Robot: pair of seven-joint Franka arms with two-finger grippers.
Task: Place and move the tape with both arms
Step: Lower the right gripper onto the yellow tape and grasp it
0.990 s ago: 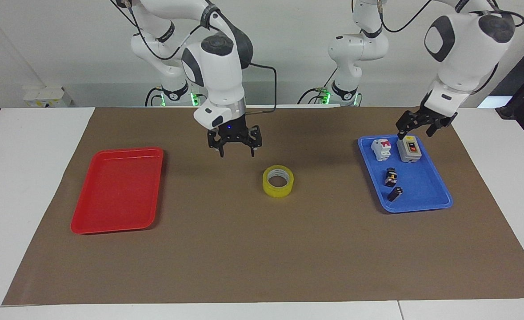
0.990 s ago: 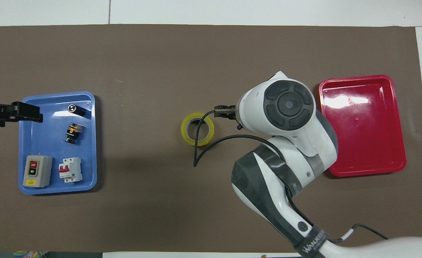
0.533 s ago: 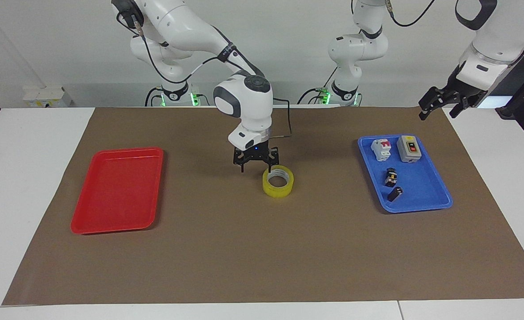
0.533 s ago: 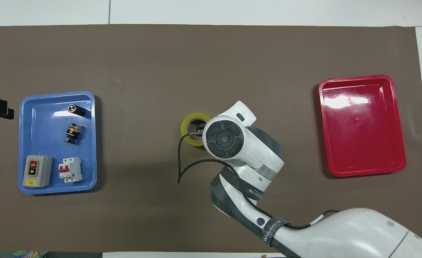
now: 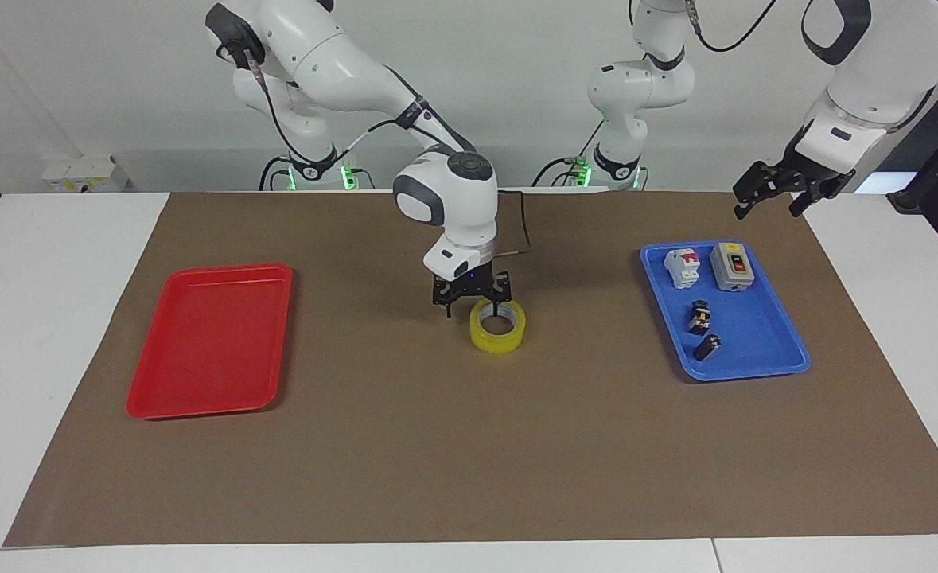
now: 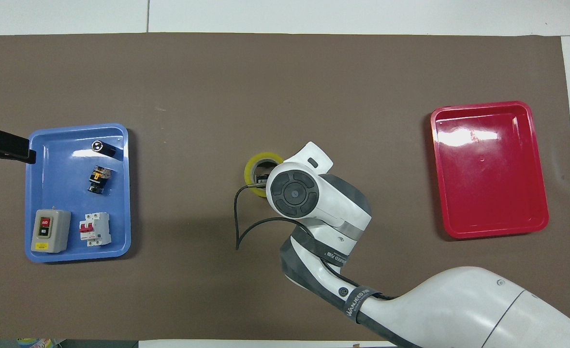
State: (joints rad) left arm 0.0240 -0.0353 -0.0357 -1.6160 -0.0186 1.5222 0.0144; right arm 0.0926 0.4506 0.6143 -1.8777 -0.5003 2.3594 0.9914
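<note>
The tape (image 5: 499, 339), a yellow ring with a white core, lies flat near the middle of the brown mat (image 5: 469, 446). My right gripper (image 5: 472, 309) is down at the roll, open. One finger is in the roll's hole and the other stands outside, on the side toward the right arm's end. In the overhead view the right wrist covers half of the tape (image 6: 255, 163). My left gripper (image 5: 768, 205) hangs open and empty, raised above the mat's edge by the blue tray (image 5: 747, 346). In the overhead view the left gripper (image 6: 21, 147) shows only at the edge.
The blue tray holds a white breaker (image 5: 682, 267), a grey switch box (image 5: 733, 265), a small black-and-yellow part (image 5: 700, 316) and a small black piece (image 5: 706, 347). A red tray (image 5: 206, 342) lies toward the right arm's end of the table.
My right gripper came down from above the mat onto the tape. My left gripper rose a little higher by the blue tray.
</note>
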